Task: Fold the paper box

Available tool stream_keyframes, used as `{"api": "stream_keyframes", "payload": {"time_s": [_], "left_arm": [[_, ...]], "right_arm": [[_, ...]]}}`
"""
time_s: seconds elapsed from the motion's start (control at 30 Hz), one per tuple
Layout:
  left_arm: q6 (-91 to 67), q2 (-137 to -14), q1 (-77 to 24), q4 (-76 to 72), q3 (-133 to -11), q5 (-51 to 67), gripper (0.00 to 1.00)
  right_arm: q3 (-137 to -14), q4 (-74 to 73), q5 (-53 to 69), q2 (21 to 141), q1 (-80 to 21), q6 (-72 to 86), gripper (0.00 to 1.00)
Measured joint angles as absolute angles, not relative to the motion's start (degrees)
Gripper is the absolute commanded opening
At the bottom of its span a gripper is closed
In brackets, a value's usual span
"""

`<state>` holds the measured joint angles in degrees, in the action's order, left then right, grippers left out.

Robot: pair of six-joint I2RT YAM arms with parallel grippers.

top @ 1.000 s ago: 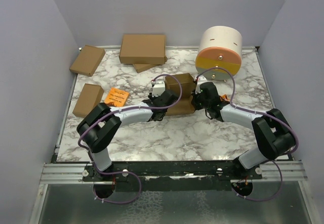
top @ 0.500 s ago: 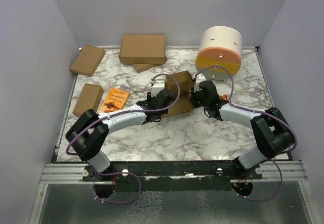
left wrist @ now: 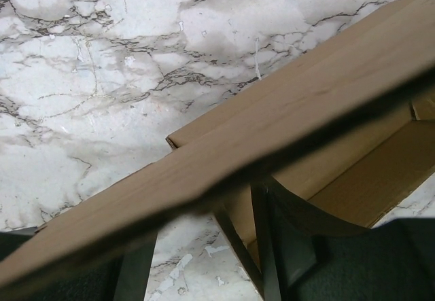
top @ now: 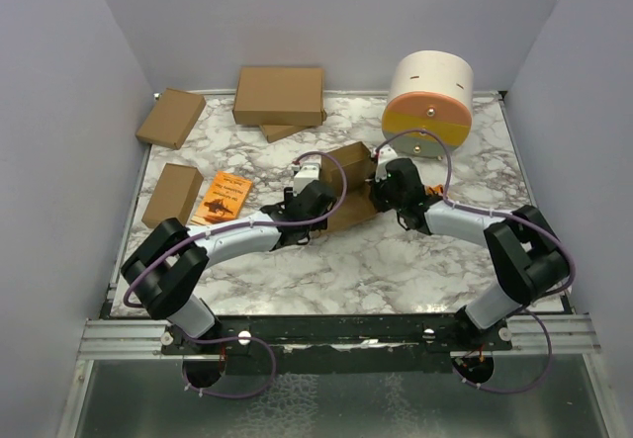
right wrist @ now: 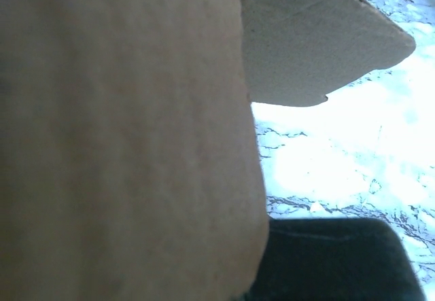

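The paper box is a brown die-cut carton, partly folded, in the middle of the table with one panel raised. My left gripper is at its left edge. In the left wrist view the gripper is open, and marble shows between its fingers. A long panel of the box crosses just above them. My right gripper is at the box's right edge. In the right wrist view the cardboard fills the left side and hides one finger. The other finger shows at the bottom right, below a rounded flap.
An orange booklet lies left of the box. Brown cartons sit at the back, the back left and the left. A white and orange round drum stands at the back right. Grey walls close three sides.
My left arm's elbow has swung out to the left and towards the near edge, while its gripper stayed at the box. The box's raised panel and my right gripper have shifted slightly.
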<state>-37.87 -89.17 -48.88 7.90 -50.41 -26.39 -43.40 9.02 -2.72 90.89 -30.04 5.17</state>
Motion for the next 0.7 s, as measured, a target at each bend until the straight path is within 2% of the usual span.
{"api": "stream_keyframes", "payload": {"time_s": [0.13,0.4,0.53,0.7], "left_arm": [[-38.04,-89.17,-48.88,6.92,-49.89,-26.06,0.55],[-38.68,-89.17,-48.88,6.13,-49.12,-25.87,0.55],[-39.05,-89.17,-48.88,5.87,-48.93,-25.85,0.55],[-38.81,-89.17,-48.88,5.41,-48.69,-25.52,0.55]], "right_arm": [[-44.23,8.93,-2.66,91.81,-30.04,4.49,0.18],[-47.9,6.81,-2.5,94.89,-30.11,2.68,0.18],[-48.88,6.46,-3.33,96.03,-30.61,0.99,0.11],[-49.95,6.72,-6.68,97.65,-32.73,-3.33,0.08]]}}
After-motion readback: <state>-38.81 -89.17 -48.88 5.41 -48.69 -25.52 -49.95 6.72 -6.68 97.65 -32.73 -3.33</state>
